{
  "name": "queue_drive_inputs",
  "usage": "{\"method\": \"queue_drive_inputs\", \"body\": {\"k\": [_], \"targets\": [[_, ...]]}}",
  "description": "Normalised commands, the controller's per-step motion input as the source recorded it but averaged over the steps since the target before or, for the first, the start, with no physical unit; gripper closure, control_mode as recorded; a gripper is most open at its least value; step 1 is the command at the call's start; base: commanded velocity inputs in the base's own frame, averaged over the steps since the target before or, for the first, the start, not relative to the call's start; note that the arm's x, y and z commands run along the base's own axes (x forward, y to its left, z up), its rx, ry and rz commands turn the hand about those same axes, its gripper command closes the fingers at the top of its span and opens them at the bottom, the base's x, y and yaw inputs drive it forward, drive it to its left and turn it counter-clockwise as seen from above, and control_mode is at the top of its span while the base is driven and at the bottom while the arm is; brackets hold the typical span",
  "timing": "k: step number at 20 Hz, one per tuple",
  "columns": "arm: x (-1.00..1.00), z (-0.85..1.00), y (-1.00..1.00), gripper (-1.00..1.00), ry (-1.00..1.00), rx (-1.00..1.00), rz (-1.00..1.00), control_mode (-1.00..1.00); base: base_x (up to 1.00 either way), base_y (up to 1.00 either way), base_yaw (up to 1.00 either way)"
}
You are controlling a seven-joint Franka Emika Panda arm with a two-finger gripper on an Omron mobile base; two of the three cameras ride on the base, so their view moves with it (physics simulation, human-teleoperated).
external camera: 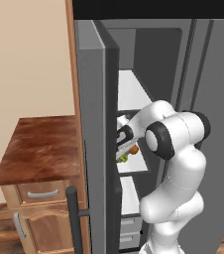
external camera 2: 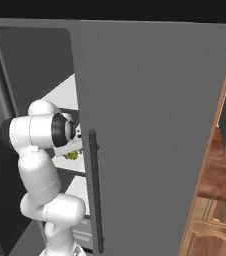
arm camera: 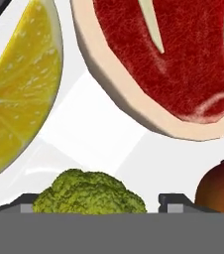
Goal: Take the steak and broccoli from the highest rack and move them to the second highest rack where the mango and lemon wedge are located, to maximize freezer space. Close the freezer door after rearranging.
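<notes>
In the hand view my gripper (arm camera: 101,208) is open, its fingertips (arm camera: 27,207) either side of the green broccoli (arm camera: 89,191), with a small gap on the right. The broccoli rests on the white second highest rack (arm camera: 99,129). Beyond it lie the steak (arm camera: 168,59), red with a cream rim, and the yellow lemon wedge (arm camera: 20,94). The orange-red mango (arm camera: 220,186) sits at the right. From the left base view the hand (external camera: 124,141) reaches into the freezer (external camera: 153,49) over the mango (external camera: 134,149) and broccoli (external camera: 124,158), below the bare highest rack (external camera: 131,92). The freezer door (external camera: 91,129) stands open.
A wooden drawer cabinet (external camera: 39,149) stands left of the open door. In the right base view a wide grey door with a dark bar handle (external camera 2: 94,190) hides part of my hand; the broccoli (external camera 2: 72,155) peeks out beside it. White drawers (external camera: 129,230) sit low in the freezer.
</notes>
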Motion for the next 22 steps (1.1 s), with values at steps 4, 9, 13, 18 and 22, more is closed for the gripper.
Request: {"method": "queue_drive_inputs", "body": {"k": [4,9,13,18,22], "targets": [[-0.27,0.00,-0.08,-1.00,-0.15,0.03,0.00,-1.00,0.00,0.00,0.00],[-0.40,0.01,0.00,-1.00,-0.08,0.01,0.00,-1.00,0.00,0.00,0.00],[-0.50,0.08,0.00,-1.00,0.00,0.00,0.00,-1.00,0.00,0.00,0.00],[-0.28,0.10,0.00,-1.00,-0.01,0.00,0.00,-1.00,0.00,0.00,0.00],[0.04,0.01,0.00,-1.00,-0.12,0.00,0.07,-1.00,0.00,0.00,0.00]]}}
